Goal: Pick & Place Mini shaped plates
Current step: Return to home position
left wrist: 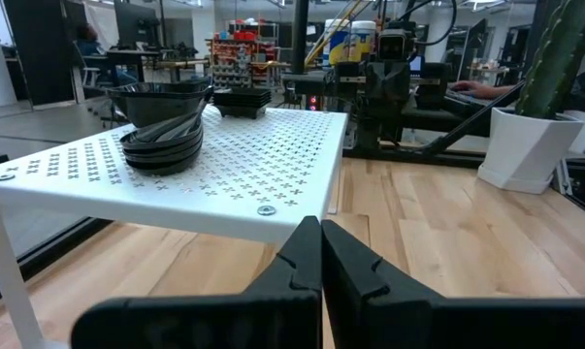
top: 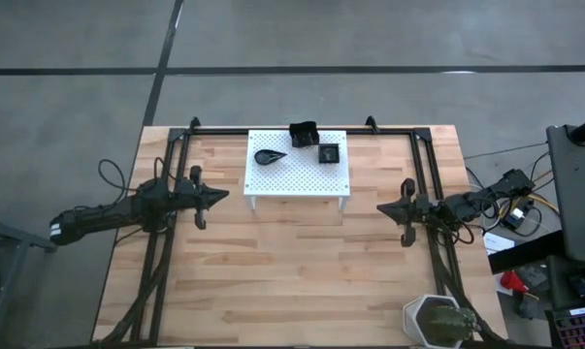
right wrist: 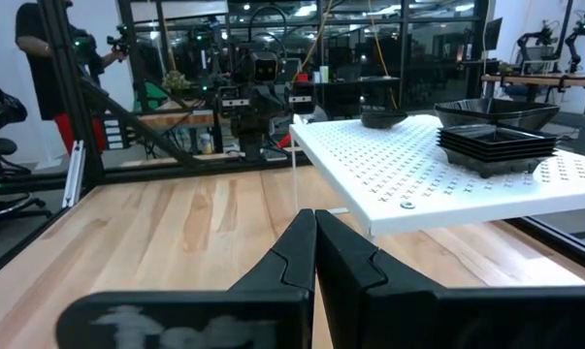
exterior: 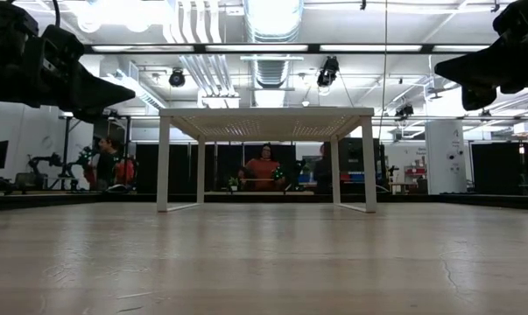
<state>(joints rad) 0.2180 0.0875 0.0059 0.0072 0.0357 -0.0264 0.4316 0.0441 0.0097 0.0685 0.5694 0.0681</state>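
Note:
Glossy black mini plates sit in stacks on top of the white perforated stand (top: 298,165): a teardrop stack (top: 270,156), a small square stack (top: 330,152) and bigger raised-rim squares (top: 304,132) at the stand's far edge. In the left wrist view the teardrop stack (left wrist: 163,141) is nearest; in the right wrist view the square stack (right wrist: 496,145) is nearest. My left gripper (top: 224,193) hovers shut to the left of the stand. My right gripper (top: 381,209) hovers shut to its right. Neither touches anything.
A white hexagonal pot with a plant (top: 435,322) stands at the table's near right corner. Black frame rails (top: 423,155) run along the table's left, right and far sides. Bare wood lies between the stand and the near edge. People show in the room beyond.

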